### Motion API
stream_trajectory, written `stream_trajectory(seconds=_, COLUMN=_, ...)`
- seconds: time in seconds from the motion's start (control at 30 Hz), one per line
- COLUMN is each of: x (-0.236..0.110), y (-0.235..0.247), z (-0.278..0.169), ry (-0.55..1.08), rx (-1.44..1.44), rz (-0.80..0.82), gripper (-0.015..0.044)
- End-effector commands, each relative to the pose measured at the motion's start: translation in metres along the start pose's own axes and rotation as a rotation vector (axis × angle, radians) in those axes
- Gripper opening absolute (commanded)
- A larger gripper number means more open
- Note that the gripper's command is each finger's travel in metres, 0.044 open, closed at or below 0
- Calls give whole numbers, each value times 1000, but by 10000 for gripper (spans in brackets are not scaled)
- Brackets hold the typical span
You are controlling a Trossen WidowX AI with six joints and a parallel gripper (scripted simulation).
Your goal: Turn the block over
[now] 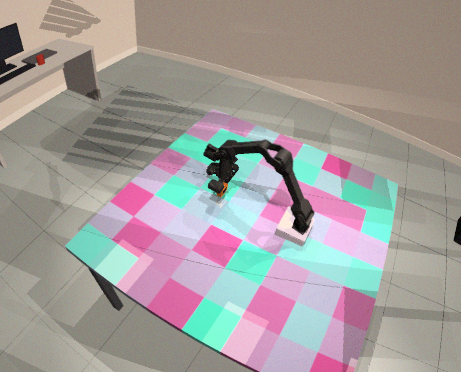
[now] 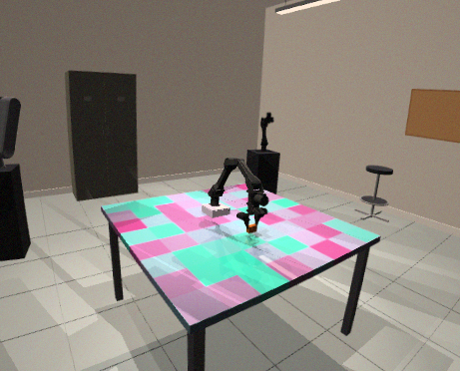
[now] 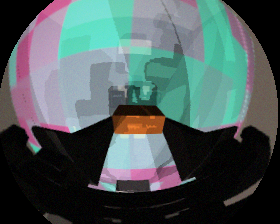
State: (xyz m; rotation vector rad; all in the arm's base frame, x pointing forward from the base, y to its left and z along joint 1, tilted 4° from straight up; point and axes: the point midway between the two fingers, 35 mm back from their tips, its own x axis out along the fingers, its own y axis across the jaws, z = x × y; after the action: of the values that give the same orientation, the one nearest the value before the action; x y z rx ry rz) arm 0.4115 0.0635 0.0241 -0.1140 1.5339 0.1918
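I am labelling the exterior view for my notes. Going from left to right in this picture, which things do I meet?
Grey arm on a black pedestal → dark cabinet → white arm base → end effector shut on the orange block → round stool → brown wall board.

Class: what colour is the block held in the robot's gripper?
Orange. The block shows best in the wrist view, clamped in the gripper.

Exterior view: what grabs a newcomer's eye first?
The table with its loud pink, teal and lilac checks, mid-room. On it a black arm arcs from a white base down to an orange block, pinched in its jaws just above the top.
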Motion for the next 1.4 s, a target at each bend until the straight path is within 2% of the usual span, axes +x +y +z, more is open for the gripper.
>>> stream_trajectory(seconds=0.0, x=0, y=0, z=1, ry=-53, rx=3, rz=1, gripper=0)
stream_trajectory(seconds=1.13, x=7, y=0, z=-9, ry=-517, rx=3, rz=1, gripper=0)
stream_trajectory(seconds=1.37, x=9, y=0, z=-9, ry=-547, rx=2, rz=1, gripper=0)
